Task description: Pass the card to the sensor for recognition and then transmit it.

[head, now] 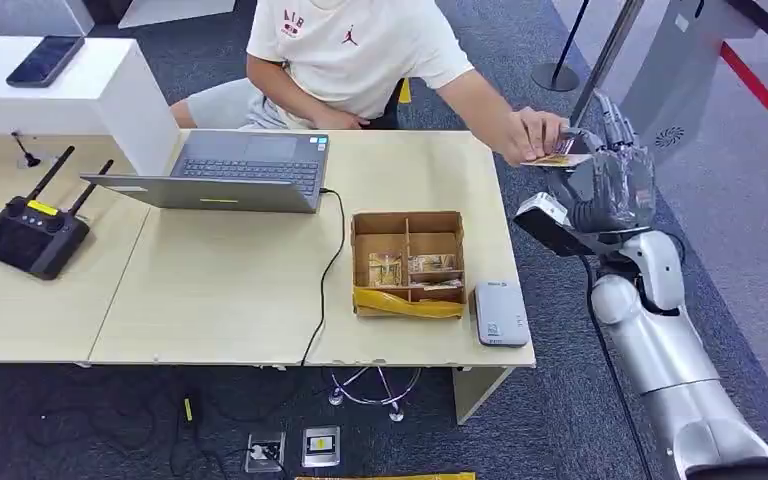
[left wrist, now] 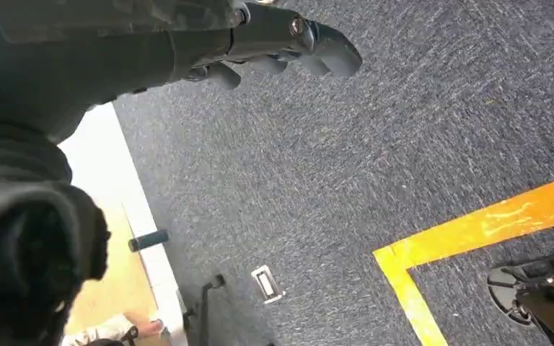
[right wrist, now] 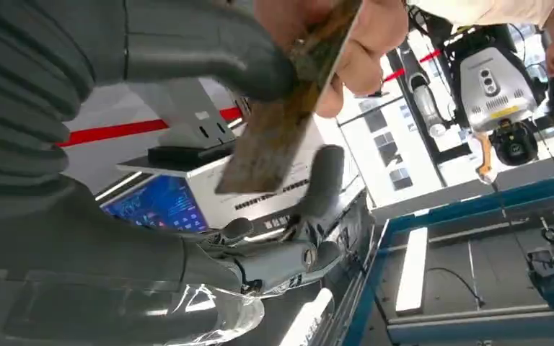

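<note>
**Card handover at the table's right edge**

Item: thin brownish-gold card (head: 558,158), off the right end of the pale wooden table (head: 230,290), between the right robot hand (head: 610,170) and a person's hand (head: 530,132). In the right wrist view the thick grey thumb (right wrist: 209,54) presses the card from one side while the person's fingers (right wrist: 361,50) pinch its other end; both appear to hold it.

Left robot hand (left wrist: 274,43): hangs over dark carpet, fingers open and extended, holding nothing.

Also listed: small grey flat card sensor (head: 500,313) at the table's near right corner; open cardboard box with dividers (head: 407,262) beside it; grey laptop (head: 240,170); black remote controller (head: 30,232).

Risks, as judged: with two holders, a late release by the robot hand could bend the card; an early release, before the person's pinch is firm, could drop it to the floor
</note>
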Robot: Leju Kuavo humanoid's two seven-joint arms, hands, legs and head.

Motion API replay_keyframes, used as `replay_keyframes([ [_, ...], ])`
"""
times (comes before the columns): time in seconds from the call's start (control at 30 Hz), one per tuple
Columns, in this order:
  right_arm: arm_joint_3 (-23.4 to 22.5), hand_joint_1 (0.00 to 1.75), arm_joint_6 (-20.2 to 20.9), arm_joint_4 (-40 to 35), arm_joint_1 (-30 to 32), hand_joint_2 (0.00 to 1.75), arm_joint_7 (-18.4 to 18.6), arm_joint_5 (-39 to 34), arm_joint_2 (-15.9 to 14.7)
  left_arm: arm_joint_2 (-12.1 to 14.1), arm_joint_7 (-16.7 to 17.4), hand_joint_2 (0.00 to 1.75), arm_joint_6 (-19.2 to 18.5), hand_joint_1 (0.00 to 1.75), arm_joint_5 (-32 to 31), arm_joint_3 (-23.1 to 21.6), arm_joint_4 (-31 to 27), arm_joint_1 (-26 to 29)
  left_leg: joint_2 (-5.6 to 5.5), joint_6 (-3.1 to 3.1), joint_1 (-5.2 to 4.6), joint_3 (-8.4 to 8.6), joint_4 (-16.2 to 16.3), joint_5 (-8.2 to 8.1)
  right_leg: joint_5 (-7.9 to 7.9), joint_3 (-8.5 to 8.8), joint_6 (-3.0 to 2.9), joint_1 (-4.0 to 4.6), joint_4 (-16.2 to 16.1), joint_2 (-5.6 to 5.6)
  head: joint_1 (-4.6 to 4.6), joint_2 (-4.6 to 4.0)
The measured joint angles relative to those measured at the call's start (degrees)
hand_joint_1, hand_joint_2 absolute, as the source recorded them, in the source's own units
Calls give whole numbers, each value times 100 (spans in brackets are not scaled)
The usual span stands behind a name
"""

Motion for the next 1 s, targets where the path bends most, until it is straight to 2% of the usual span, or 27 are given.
replay_keyframes([
  [0.67, 175, 175, 238, -2, 27, 175, 103, -33, -37, 4, 0, 0, 0, 0, -37, 0, 0, 1, 3, 0, 0, 2, 0, 0, 0, -3, 0, 0, 0, 7, 0, 0],
  [1.0, 225, 175, 741, 7, 560, 175, 140, 17, -142, 4, 2, 0, 0, 0, 98, 2, 0, 53, 3, 0, 0, 1, 0, -1, 0, -4, 0, 0, -2, 7, 2, 0],
])
